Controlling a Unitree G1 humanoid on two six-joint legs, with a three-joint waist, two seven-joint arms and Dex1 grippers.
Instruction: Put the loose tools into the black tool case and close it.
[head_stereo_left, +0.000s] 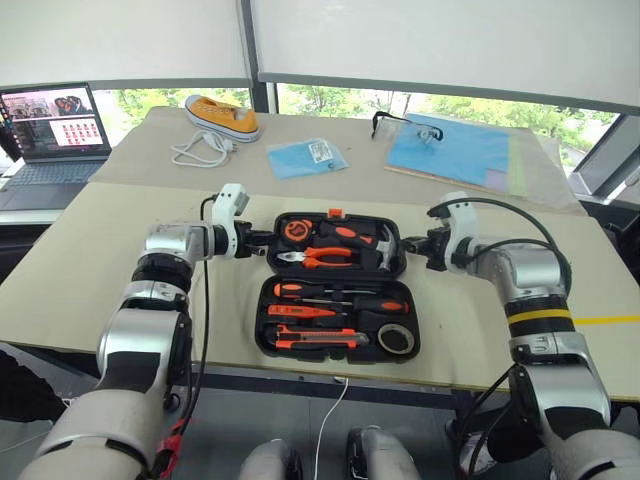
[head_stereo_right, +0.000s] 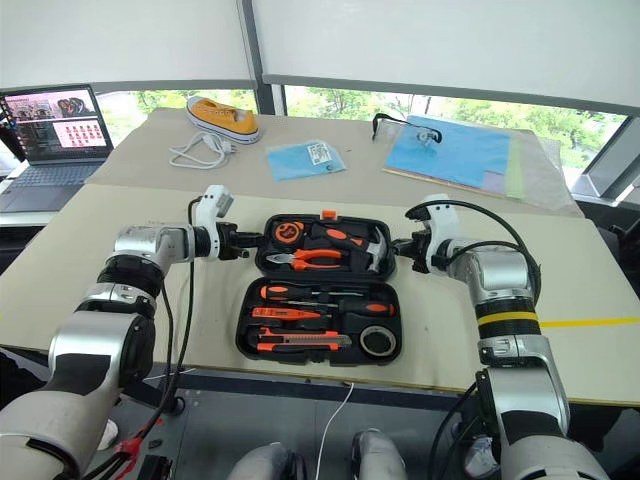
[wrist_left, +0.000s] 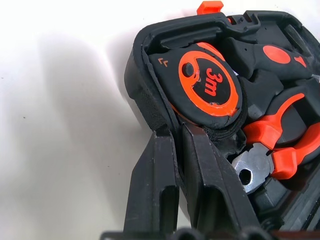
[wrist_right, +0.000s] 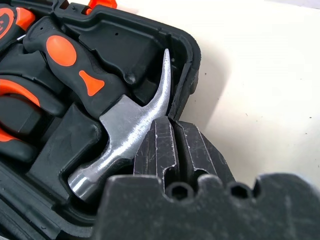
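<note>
The black tool case (head_stereo_left: 337, 287) lies open and flat near the front edge of the counter (head_stereo_left: 90, 270), its two halves one behind the other; the near half holds the three screwdrivers (head_stereo_left: 335, 300) laid crosswise in their slots, the utility knife (head_stereo_left: 318, 340) below them along the front wall, and the tape roll (head_stereo_left: 397, 338) in the near right corner; the far half holds a tape measure (wrist_left: 207, 85) at the left, orange-handled pliers (head_stereo_left: 322, 257) in the middle and a hammer (wrist_right: 120, 132) at the right, with the orange latch (head_stereo_left: 335, 212) on its far rim.

The left claw (wrist_left: 179, 150) is clenched on the left wall of the far half, just beside the tape measure, one finger outside the wall and one inside; the right claw (wrist_right: 175, 145) is pressed together at the right wall of the far half, by the hammer's steel claw; it appears to pinch that rim, though the wrist view leaves the exact contact hard to judge.

The counter is bare on both sides of the case, out to each arm and beyond; the case's front wall sits close to the counter's near edge; a seam between two counter panels runs just behind the case, and beyond it lie a yellow shoe (head_stereo_left: 223, 116), a white cord (head_stereo_left: 200, 150), a blue pouch (head_stereo_left: 307, 157), and a blue sheet (head_stereo_left: 450, 150); a laptop (head_stereo_left: 52, 135) stands at the far left.
</note>
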